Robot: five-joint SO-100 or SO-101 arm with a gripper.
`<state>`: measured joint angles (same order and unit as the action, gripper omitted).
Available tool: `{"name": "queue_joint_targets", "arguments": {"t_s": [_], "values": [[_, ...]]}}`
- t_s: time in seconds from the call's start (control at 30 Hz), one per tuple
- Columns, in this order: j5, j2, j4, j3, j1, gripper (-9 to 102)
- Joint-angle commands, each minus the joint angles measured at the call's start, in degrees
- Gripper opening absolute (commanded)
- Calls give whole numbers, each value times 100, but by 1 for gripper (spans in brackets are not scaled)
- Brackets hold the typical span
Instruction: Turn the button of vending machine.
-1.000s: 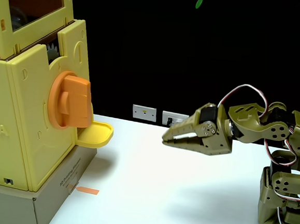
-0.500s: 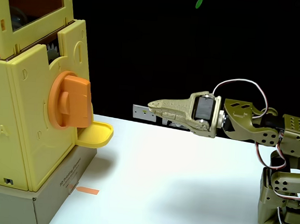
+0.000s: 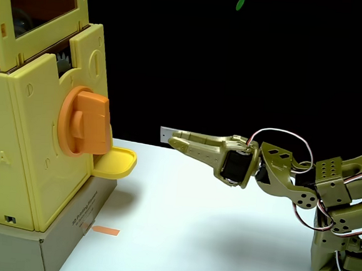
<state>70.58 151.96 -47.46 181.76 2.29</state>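
The vending machine [image 3: 23,154] is a tall pale yellow toy box at the left of the fixed view, with a brownish window on top and gear teeth showing behind its side panel. Its button [image 3: 85,123], a large orange round knob with a raised bar standing upright, faces right. My olive-green gripper [image 3: 173,138] points left at about the knob's height, roughly a hand's width to the right of it and touching nothing. It is rolled so that its fingers overlap, and no gap shows between them.
A pale yellow rounded tray [image 3: 117,162] juts out below the knob. The machine stands on a brown cardboard base [image 3: 47,244], with an orange tape strip [image 3: 105,230] on the white table beside it. My arm's base [image 3: 341,255] stands at the right edge.
The gripper has travelled left towards the knob and rolled about its wrist, while the arm has stretched forward and raised the fingers. The knob has not turned.
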Motion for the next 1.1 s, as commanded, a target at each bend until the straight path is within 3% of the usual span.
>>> {"name": "queue_joint_targets", "arguments": {"t_s": [0.0,0.17,0.37,0.8,1.07], "values": [[378,-439,-765,-26,18,20],[562,-729,-1301,62,123,19],[677,-1072,-1301,-167,35,19],[527,-2900,-44,-2268,79,35],[308,-3955,387,-3621,255,37]]}}
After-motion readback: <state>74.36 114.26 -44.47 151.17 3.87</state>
